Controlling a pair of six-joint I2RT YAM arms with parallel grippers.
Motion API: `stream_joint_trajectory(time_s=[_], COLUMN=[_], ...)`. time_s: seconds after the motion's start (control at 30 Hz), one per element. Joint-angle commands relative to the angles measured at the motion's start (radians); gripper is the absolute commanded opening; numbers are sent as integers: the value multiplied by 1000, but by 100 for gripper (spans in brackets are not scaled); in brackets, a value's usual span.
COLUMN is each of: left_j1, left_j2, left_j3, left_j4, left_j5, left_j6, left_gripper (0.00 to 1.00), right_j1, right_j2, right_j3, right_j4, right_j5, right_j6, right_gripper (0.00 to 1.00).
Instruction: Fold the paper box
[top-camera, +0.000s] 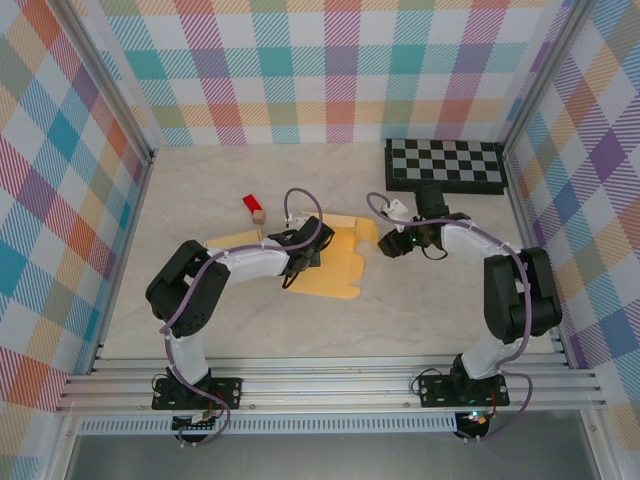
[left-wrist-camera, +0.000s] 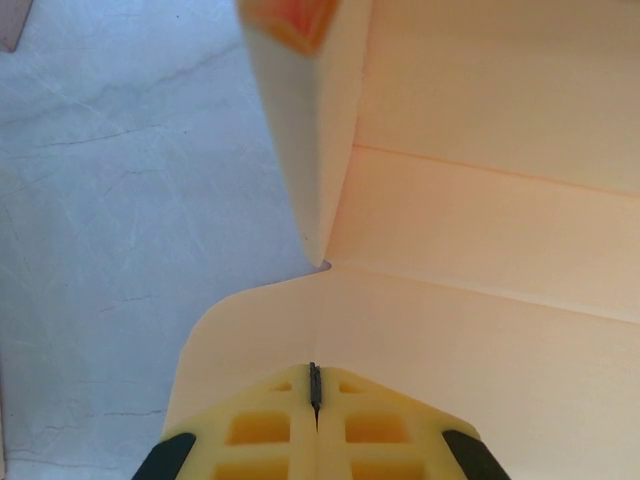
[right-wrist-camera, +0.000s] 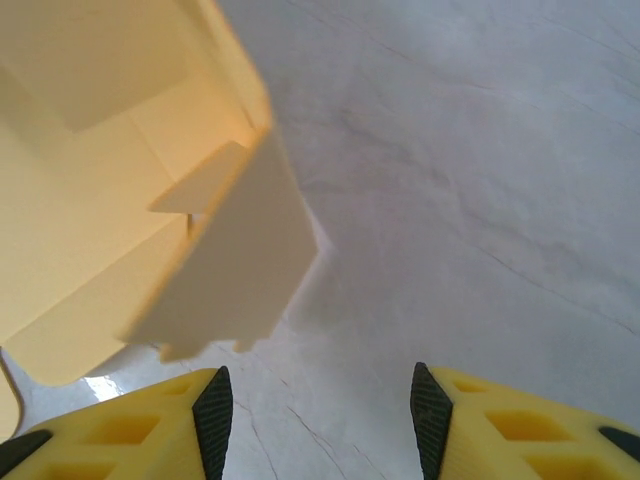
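Note:
The yellow paper box (top-camera: 333, 268) lies mostly flat in the middle of the table, with some flaps lifted. My left gripper (top-camera: 300, 250) rests on its centre. In the left wrist view this gripper (left-wrist-camera: 316, 388) is shut, its tips down on a flat panel (left-wrist-camera: 480, 330), with an upright flap (left-wrist-camera: 305, 140) just ahead. My right gripper (top-camera: 386, 243) sits at the box's right end. In the right wrist view it (right-wrist-camera: 322, 420) is open with bare table between its fingers, and a raised side flap (right-wrist-camera: 235, 270) hangs up and to the left of them.
A small red and wooden block (top-camera: 254, 207) lies behind the box to the left. A black and white checkerboard (top-camera: 445, 165) lies at the back right. Plaid walls enclose the table on three sides, and a metal rail (top-camera: 330, 385) runs along the near edge.

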Motion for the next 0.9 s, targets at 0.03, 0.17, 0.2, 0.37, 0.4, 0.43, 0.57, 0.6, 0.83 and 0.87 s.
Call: stream_joint_trajectory(time_s=[0.03, 0.17, 0.2, 0.37, 0.4, 0.43, 0.57, 0.6, 0.83, 0.87], left_j1=[9, 10, 9, 9, 9, 9, 13, 16, 87, 96], left_j2=[-4, 7, 8, 16, 19, 18, 14, 9, -155, -196], left_j3=[-1, 14, 16, 29, 33, 36, 38, 38, -36, -63], left_j4=[8, 6, 6, 3, -1, -5, -12, -29, -70, -59], left_j5=[13, 28, 31, 42, 42, 40, 13, 14, 93, 107], left_j6=[20, 20, 21, 30, 35, 37, 55, 68, 135, 152], left_gripper=[0, 0, 0, 0, 0, 0, 0, 0, 0, 5], right_j1=[38, 80, 90, 126, 132, 136, 136, 129, 47, 44], right_j2=[45, 81, 86, 93, 93, 92, 67, 52, -23, -29], right_j3=[53, 92, 100, 128, 134, 139, 134, 129, 130, 129], right_j4=[14, -12, -11, 2, 2, -1, -36, -49, -95, -88], right_j5=[-65, -71, -79, -123, -133, -134, -86, -80, -67, -63], right_j6=[-95, -117, -117, -89, -84, -85, -142, -168, -194, -185], right_gripper=[52, 51, 51, 49, 49, 49, 51, 52, 53, 54])
